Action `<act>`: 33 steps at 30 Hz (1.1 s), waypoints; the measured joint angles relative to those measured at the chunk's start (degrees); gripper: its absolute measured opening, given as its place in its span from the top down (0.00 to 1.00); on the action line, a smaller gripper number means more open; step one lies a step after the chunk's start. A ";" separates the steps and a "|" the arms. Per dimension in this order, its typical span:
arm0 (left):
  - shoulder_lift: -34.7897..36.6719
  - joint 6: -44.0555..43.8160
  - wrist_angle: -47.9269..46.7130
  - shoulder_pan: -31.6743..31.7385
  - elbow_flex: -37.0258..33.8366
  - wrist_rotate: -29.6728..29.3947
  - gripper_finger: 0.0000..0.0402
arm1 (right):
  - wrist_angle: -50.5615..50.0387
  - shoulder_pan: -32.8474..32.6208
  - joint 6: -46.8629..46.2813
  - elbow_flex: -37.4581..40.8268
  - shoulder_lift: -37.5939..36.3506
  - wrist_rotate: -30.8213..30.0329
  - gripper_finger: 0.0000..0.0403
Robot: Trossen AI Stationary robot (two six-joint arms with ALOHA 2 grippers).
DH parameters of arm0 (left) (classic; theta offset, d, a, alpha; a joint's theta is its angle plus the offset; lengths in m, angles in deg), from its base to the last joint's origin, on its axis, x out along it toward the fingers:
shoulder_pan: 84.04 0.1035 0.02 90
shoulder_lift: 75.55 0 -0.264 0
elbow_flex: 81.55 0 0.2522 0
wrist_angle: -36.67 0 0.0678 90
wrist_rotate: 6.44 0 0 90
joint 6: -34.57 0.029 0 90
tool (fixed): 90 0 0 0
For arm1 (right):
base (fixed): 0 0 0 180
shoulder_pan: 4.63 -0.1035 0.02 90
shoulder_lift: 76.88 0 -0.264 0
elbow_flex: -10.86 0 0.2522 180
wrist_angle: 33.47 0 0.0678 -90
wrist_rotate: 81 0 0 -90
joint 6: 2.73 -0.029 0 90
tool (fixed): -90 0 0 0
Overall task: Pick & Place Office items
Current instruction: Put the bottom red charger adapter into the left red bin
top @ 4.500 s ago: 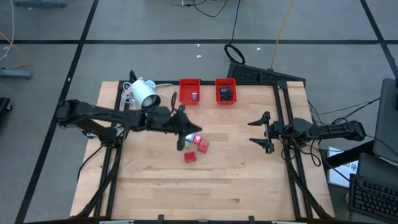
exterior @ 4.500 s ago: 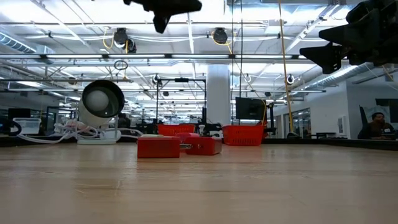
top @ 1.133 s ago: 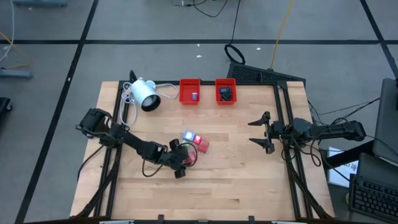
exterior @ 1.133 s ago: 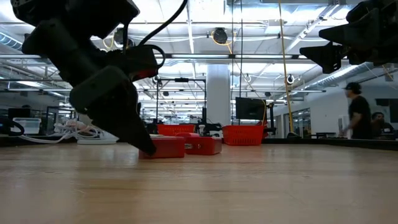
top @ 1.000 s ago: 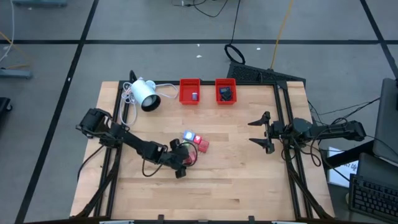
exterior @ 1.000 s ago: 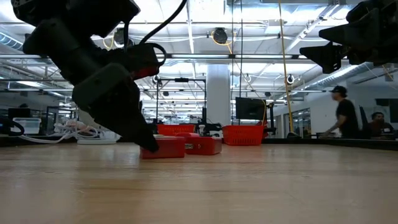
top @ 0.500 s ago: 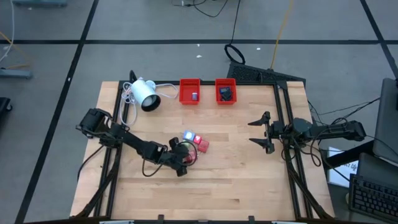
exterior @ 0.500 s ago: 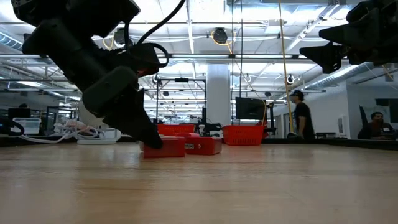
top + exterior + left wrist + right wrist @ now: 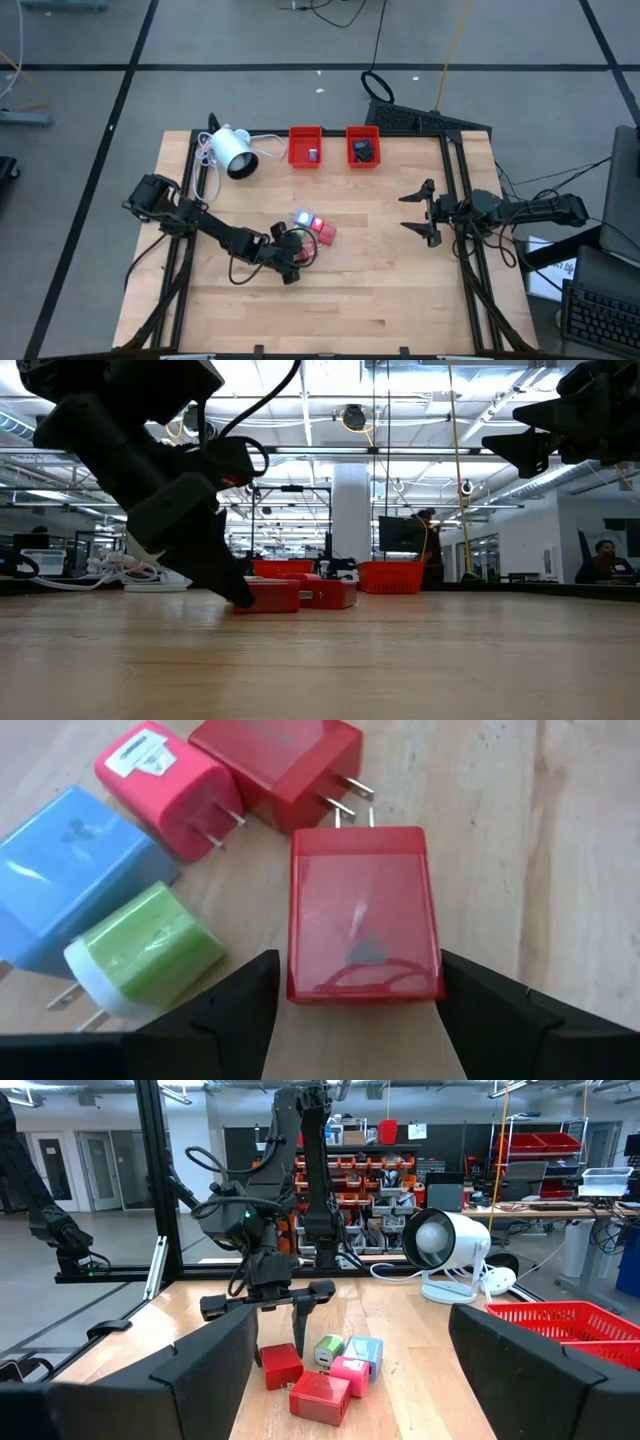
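Over the last moments I've brought the left gripper (image 9: 350, 1005) down from above the pile, fingers (image 9: 225, 1010) apart astride the red charger (image 9: 362, 915), not yet gripped. Right gripper (image 9: 418, 211) waits wide. The left tray (image 9: 305, 144) holds one pale piece, the right tray (image 9: 362, 146) a black one.

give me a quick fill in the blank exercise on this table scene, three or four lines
1. The left hand straddles a ____ charger lying on the table.
2. The green charger lies beside a ____ one.
3. The two trays at the table's far edge are ____.
4. The right hand holds ____.

Missing words: red; blue; red; nothing
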 joint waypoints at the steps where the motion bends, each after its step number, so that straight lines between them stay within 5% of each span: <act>1: -0.33 -0.60 0.23 0.00 0.00 0.11 0.36 | 0.00 0.00 0.00 0.00 -0.01 0.00 0.21; 33: -2.16 -2.19 5.74 2.57 -0.02 0.79 0.36 | 0.00 0.00 0.00 0.00 0.00 0.00 0.21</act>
